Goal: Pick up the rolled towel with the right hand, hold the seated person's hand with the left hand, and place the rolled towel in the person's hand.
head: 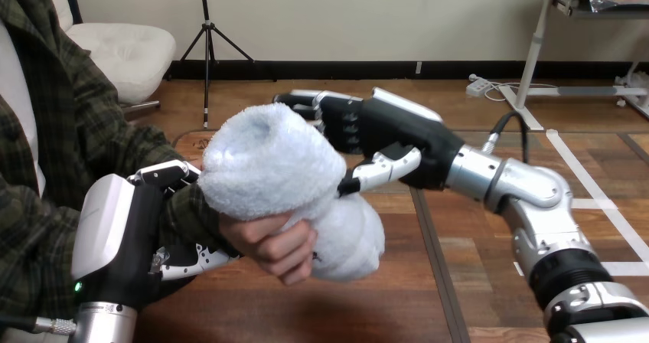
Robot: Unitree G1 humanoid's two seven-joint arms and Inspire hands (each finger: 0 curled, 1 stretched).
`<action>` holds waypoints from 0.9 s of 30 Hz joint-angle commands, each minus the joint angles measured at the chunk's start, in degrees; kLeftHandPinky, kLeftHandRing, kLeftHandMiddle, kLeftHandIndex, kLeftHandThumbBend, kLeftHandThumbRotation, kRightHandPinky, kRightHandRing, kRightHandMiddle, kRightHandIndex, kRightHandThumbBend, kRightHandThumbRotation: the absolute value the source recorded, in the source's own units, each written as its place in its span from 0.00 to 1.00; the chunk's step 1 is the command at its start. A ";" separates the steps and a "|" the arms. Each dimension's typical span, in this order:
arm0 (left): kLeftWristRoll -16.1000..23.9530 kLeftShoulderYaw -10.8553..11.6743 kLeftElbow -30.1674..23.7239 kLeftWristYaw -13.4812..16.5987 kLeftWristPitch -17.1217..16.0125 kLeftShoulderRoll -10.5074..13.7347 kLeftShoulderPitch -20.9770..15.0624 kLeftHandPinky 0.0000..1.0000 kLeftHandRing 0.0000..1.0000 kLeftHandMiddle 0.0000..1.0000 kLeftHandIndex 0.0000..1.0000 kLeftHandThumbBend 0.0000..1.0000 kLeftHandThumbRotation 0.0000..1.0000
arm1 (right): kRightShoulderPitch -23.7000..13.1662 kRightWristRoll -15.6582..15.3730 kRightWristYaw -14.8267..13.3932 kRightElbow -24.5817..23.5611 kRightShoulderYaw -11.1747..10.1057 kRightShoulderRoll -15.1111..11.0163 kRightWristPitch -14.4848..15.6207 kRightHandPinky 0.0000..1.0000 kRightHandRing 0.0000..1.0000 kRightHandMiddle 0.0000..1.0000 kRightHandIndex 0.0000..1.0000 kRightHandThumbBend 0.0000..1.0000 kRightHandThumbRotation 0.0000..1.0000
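Head view: the rolled towel [268, 171] sits at centre above the wooden table [321, 312], with its long axis running from 10 o'clock down to 4 o'clock. The person's hand [277, 249] is curled round its lower half from beneath. The right hand [386, 129] comes in from 2 o'clock of the towel. Its fingers [306, 99] reach along the far side of the upper end and its thumb [379, 169] touches the near side, so the towel sits in a wide pinch. The left hand [126, 232] lies at 8 o'clock of the towel, closed round the person's wrist, fingers over the sleeve and thumb under it.

Judgement: the towel is seated and release is the step in hand. The right hand's withdrawal lies toward 2 o'clock, where open room shows. One risk is the thumb dragging the soft pile.
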 commanded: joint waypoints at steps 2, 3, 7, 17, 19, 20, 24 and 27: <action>-0.77 -1.91 -1.38 -0.52 -3.00 -0.35 -3.01 0.31 0.36 0.42 0.44 0.94 0.00 | -2.64 2.80 -1.18 -2.81 -3.13 -2.50 0.39 0.98 0.97 0.92 0.94 1.00 0.35; -0.86 -1.89 -1.24 -0.49 -3.17 -0.32 -3.04 0.31 0.36 0.42 0.44 0.95 0.00 | -2.63 2.84 -1.28 -2.87 -3.21 -2.60 0.45 0.99 0.97 0.92 0.94 1.00 0.36; -0.27 -1.82 -1.71 -0.69 -2.42 -0.18 -2.92 0.31 0.36 0.42 0.44 0.94 0.00 | -2.75 3.71 -0.84 -2.72 -3.92 -3.49 0.96 0.99 0.97 0.92 0.94 1.00 0.37; -0.78 -1.68 -1.07 -0.76 -3.22 0.02 -3.13 0.31 0.36 0.42 0.44 0.94 0.00 | -2.71 4.49 -0.59 -2.28 -5.06 -5.37 1.34 1.00 0.98 0.92 0.94 1.00 0.40; -0.92 -1.65 -1.06 -0.86 -3.25 0.03 -3.14 0.31 0.36 0.42 0.44 0.94 0.00 | -2.49 4.33 -1.25 -2.49 -5.18 -5.73 1.49 1.00 0.98 0.92 0.94 1.00 0.39; -0.98 -1.63 -1.05 -0.90 -3.26 0.02 -3.12 0.31 0.36 0.42 0.44 0.94 0.00 | -2.35 4.19 -1.75 -2.60 -5.17 -5.88 1.61 1.00 0.98 0.92 0.94 1.00 0.40; -0.92 -1.56 -1.32 -1.01 -2.96 -0.07 -3.03 0.31 0.36 0.42 0.44 0.95 0.00 | -2.03 4.91 -1.20 -2.58 -5.54 -6.37 1.86 1.00 0.99 0.92 0.93 1.00 0.40; -1.16 -1.45 -0.97 -1.03 -3.27 -0.01 -3.10 0.31 0.36 0.42 0.44 0.95 0.00 | -1.56 4.48 -1.93 -2.88 -5.46 -6.90 1.24 1.00 0.99 0.92 0.93 1.00 0.41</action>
